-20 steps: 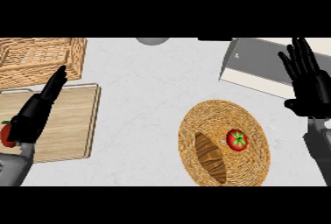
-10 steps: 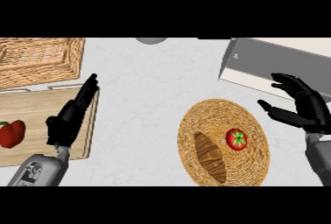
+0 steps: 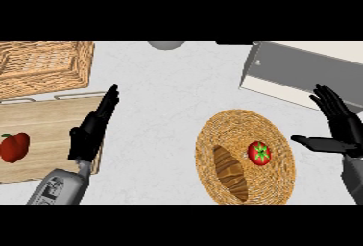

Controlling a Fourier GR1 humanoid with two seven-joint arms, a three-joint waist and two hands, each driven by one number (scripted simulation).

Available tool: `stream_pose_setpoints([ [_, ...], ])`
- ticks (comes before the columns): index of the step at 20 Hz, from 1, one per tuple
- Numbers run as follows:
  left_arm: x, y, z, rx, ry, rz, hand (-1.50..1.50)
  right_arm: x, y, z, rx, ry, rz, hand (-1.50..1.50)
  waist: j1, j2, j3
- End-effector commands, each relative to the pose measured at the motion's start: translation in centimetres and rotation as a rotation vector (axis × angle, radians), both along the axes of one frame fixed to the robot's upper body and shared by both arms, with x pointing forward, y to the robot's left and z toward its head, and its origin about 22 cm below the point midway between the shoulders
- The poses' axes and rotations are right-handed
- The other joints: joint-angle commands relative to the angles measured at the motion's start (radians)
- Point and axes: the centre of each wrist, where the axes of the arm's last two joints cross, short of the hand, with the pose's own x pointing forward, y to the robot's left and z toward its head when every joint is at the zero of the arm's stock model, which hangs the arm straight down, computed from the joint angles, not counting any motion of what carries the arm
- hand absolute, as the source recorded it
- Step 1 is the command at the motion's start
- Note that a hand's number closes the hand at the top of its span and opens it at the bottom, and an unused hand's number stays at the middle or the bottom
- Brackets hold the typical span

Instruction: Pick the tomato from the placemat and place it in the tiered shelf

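A red tomato (image 3: 260, 153) with a green stem lies on the round woven placemat (image 3: 242, 126), beside a brown bread loaf (image 3: 231, 172). My right hand (image 3: 337, 126) is open to the right of the placemat, fingers spread and pointing up, thumb stretched toward the tomato but apart from it. The grey tiered shelf (image 3: 297, 72) stands at the back right, just behind that hand. At the left, my left hand (image 3: 92, 130) hangs open over the right edge of the wooden cutting board (image 3: 50, 126), fingers straight.
A red bell pepper (image 3: 14, 146) lies on the cutting board's left part. A wicker basket (image 3: 44, 65) sits at the back left. A grey round object (image 3: 166, 44) shows at the back edge.
My right hand has dropped from in front of the shelf to the placemat's right side. My left hand has moved right and slightly back, uncovering the red pepper.
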Motion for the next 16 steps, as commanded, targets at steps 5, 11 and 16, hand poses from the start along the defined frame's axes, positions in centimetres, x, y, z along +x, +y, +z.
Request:
stream_pose_setpoints([
  [5, -0.8, 0.6, -1.4, -0.001, 0.008, 0.018, 0.00, 2.1, 0.0, 6.8, -0.286, 0.081, 0.234, -1.50, -0.011, -0.008, -0.003],
  [11, -0.4, -0.1, 0.1, 0.003, 0.007, 0.020, 0.00, 1.5, 2.2, 11.0, -0.510, 0.171, 0.319, -1.50, -0.016, -0.011, -0.003],
  [16, -0.8, 0.0, -1.2, 0.011, 0.018, 0.021, 0.00, 0.6, 4.6, 14.1, -0.807, 0.268, 0.436, -1.50, -0.019, -0.014, -0.004],
])
